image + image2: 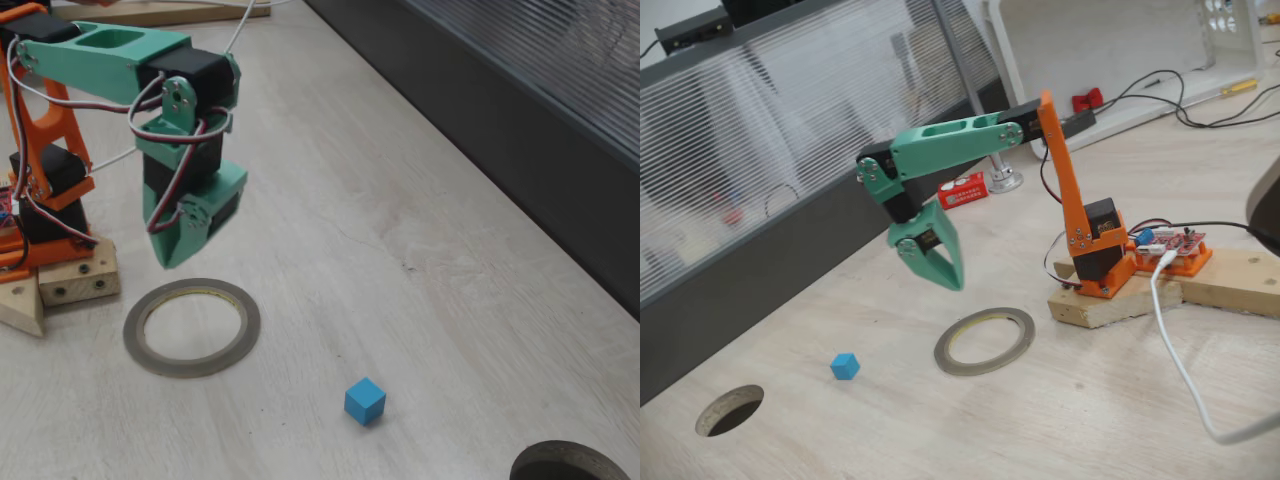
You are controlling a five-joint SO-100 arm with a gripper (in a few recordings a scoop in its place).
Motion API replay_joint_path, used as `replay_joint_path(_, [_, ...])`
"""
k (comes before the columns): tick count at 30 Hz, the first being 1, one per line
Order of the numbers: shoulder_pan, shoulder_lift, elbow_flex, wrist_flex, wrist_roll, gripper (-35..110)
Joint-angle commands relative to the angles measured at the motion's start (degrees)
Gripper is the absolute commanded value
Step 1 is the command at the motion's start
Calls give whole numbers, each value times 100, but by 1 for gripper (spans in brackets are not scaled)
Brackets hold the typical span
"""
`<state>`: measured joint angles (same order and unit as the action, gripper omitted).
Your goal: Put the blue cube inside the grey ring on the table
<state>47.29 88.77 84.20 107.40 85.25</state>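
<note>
Both fixed views show the gripper (170,250) raised above the grey ring (192,327), fingers nearly together, holding nothing. Blue cube (365,400) lies apart on the table (400,200), ungrasped.

The arm (970,140) shows mint-green upper links and an orange lower link, with black servos at the joints, red, white and black wires looping between them, and a matching green gripper (168,252).

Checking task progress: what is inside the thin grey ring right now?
Only bare pale wood-grain table shows inside the thin flat grey ring. The small sky-blue plastic cube lies outside it. Nothing covers the opening.
</note>
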Motion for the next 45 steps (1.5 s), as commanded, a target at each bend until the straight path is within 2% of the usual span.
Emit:
replay_joint_path(1, [70, -193, -703, 62, 53, 0])
replay_joint_path(11, [70, -1424, -1986, -88, 62, 0])
replay_joint_path(24, [79, -2232, -2602, -2540, 79, 0])
replay_joint_path(31, [79, -2399, -2672, -3445, 79, 0])
replay_joint_path(45, [88, -2610, -2821, -3445, 70, 0])
